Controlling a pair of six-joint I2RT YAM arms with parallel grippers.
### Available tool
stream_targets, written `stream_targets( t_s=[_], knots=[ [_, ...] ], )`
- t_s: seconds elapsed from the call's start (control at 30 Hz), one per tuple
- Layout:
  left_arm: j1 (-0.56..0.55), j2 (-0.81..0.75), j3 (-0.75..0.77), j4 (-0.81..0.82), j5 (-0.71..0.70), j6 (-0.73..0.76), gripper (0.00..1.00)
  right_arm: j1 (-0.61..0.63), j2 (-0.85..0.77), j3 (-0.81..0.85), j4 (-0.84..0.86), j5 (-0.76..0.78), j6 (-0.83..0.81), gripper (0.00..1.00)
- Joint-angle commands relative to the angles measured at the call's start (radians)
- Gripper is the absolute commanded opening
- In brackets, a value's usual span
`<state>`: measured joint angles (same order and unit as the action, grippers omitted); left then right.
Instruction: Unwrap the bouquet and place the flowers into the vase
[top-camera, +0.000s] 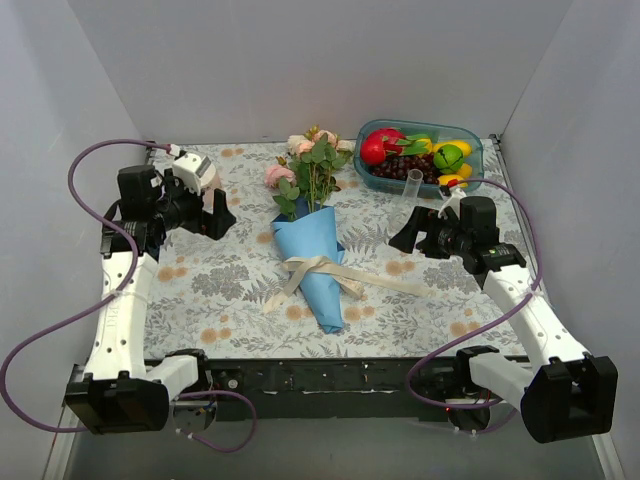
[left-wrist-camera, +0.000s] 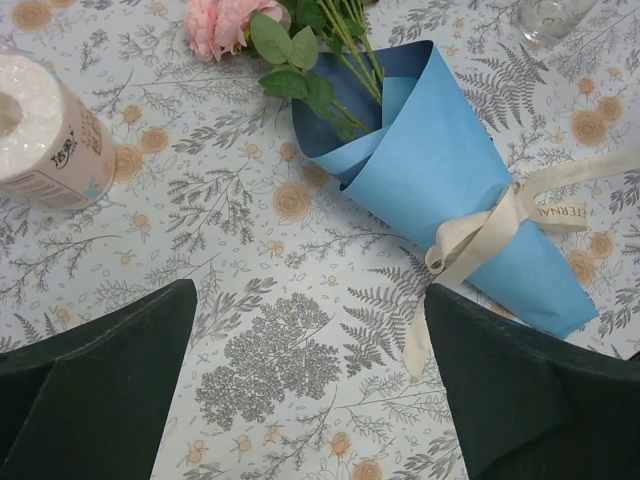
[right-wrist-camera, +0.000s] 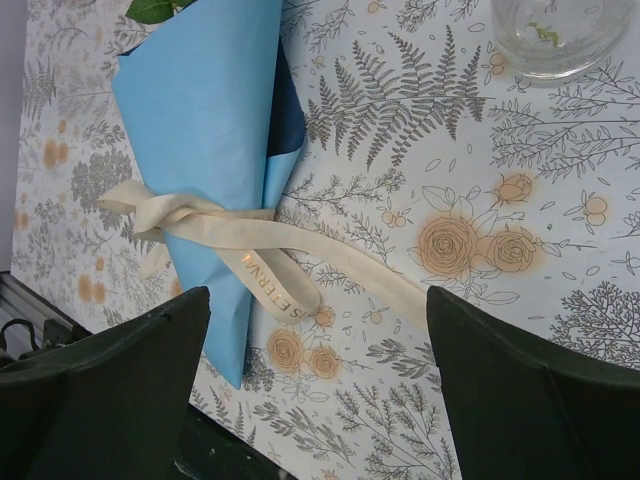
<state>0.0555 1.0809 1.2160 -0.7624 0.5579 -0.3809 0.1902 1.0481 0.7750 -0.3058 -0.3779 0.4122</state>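
The bouquet lies mid-table, a blue paper cone tied with a cream ribbon, its tip toward me. The flowers, pink and cream roses with green leaves, stick out of its far end. The vase, a small clear tube, stands upright in front of the fruit tray. My left gripper hovers open to the left of the bouquet. My right gripper is open on the right, above a ribbon tail. In the left wrist view the cone lies ahead of the open left gripper. In the right wrist view the ribbon runs between the fingers of the open right gripper, with the vase beyond.
A teal tray of colourful fruit stands at the back right. A white roll lies at the back left, also in the left wrist view as the roll. White walls close in the table on three sides.
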Motion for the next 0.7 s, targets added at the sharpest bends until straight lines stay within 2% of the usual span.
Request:
stream_targets(
  t_s=[0.0,0.13,0.23,0.33,0.5,0.67],
  knots=[
    [-0.011,0.025,-0.016,-0.046,0.017,0.031,0.98,-0.005,-0.011,-0.009,0.043,-0.027,-0.003,0.98],
    [-0.042,0.019,-0.033,-0.04,0.017,0.051,0.98,-0.006,-0.017,-0.068,0.096,-0.032,0.036,0.98],
    [-0.138,0.022,-0.068,-0.041,-0.059,0.071,0.98,-0.002,0.004,-0.115,0.088,-0.018,0.039,0.98],
    [-0.222,0.004,-0.128,-0.034,-0.127,0.092,0.98,0.035,-0.005,-0.167,0.079,0.081,0.03,0.98],
    [-0.298,0.014,-0.182,-0.02,-0.147,0.108,0.98,0.215,0.068,-0.161,-0.002,0.319,0.034,0.94],
    [-0.373,0.062,-0.239,0.011,-0.171,0.112,0.98,0.336,0.184,-0.174,0.043,0.372,0.088,0.89]
  ],
)
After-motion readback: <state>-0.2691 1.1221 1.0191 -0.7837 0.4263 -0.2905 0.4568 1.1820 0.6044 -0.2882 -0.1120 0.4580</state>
